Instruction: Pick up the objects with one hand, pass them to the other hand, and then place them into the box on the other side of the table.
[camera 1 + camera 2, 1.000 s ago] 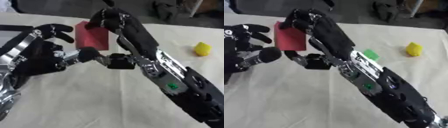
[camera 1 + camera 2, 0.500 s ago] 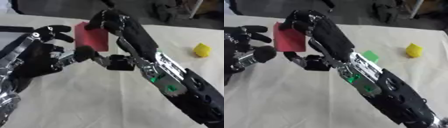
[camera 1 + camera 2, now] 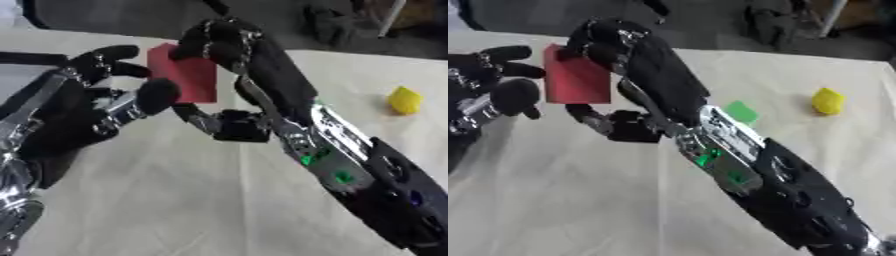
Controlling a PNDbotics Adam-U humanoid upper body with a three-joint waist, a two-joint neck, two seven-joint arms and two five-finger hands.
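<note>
My right hand [image 3: 223, 42] holds a red block [image 3: 185, 75] above the table, with its fingers curled over the block's top edge. The right arm stretches from the lower right to the upper middle. My left hand [image 3: 83, 102] is open just left of the block, fingers spread beside it and thumb near its lower left corner. I cannot tell whether the left hand touches the block. A yellow object [image 3: 405, 100] lies on the table at the right. A small green piece [image 3: 741, 111] lies beside the right arm.
A pale cloth-covered table [image 3: 175, 200] fills the lower part of both views. Dark shapes [image 3: 772, 22] stand beyond its far edge. No box shows in either view.
My left hand has moved its thumb away from under the red block's corner. The right hand still holds the block in about the same place.
</note>
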